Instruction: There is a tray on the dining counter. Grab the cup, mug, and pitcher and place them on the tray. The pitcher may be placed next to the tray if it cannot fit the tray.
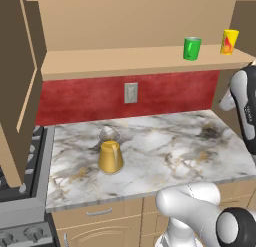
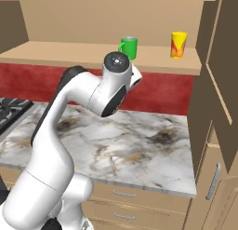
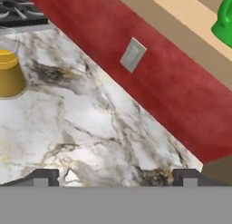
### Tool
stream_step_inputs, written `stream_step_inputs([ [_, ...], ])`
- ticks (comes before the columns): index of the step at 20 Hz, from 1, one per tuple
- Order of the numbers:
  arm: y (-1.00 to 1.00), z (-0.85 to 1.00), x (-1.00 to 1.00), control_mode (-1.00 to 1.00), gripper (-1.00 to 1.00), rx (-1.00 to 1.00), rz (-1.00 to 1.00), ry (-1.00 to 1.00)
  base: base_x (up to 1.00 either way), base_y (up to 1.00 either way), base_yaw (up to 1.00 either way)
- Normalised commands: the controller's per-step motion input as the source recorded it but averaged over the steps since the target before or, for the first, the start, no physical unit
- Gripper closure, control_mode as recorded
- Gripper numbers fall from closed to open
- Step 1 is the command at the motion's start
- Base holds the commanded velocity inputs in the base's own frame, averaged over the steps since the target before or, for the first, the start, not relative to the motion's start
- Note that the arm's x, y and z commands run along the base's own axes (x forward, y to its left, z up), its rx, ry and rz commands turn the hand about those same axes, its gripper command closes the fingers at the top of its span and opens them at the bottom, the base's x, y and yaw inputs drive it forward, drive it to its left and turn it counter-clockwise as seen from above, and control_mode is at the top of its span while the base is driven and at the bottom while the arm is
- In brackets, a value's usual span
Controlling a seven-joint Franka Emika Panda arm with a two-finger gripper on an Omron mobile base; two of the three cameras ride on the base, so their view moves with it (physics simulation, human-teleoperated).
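- The mug [image 1: 192, 48] and the cup [image 1: 229, 42] stand upright and apart on the wooden shelf [image 1: 125, 61] above the red backsplash [image 1: 90, 98], toward its right end, the cup nearest the end.
- The pitcher [image 1: 110, 152] stands upright on the marble top [image 1: 165, 151], left of its middle, well back from the front edge.
- The gripper [image 3: 116, 175] has its fingers spread wide with nothing between them; it hangs over the marble top's back right part, looking at the backsplash, with the mug's green edge at the upper right of the hand view.
- Risk, as I judge it: the mug sits close to the shelf's front edge, so a reach that comes in low could push it back or tip it instead of straddling it.
- Its handle could catch one finger if the jaws close across it, twisting the mug out.
- The shelf's front lip stands between hand and mug; rising too late could strike it.
- The cup is near enough that a wide sweep might knock it off the shelf's right end.
- No tray is in these views, so carrying calls for a drive, and a loosely held vessel could slip then.
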Motion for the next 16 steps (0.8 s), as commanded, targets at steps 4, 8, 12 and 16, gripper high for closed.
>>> stream_step_inputs([
  [4, -0.15, 0.26, 0.0, -1.0, -1.0, -0.17, 0.15, -0.27, 0.0, 0.0, 0.0],
  [8, -0.01, 0.28, 0.0, -1.0, -1.0, -0.2, 0.17, -0.31, 0.0, 0.0, 0.0],
  [12, -0.03, 0.15, 0.0, -1.0, -1.0, -0.19, 0.16, -0.29, 0.0, 0.0, 0.0],
  [16, -0.09, 0.01, 0.0, -1.0, -1.0, -0.19, 0.13, -0.23, 0.0, 0.0, 0.0],
])
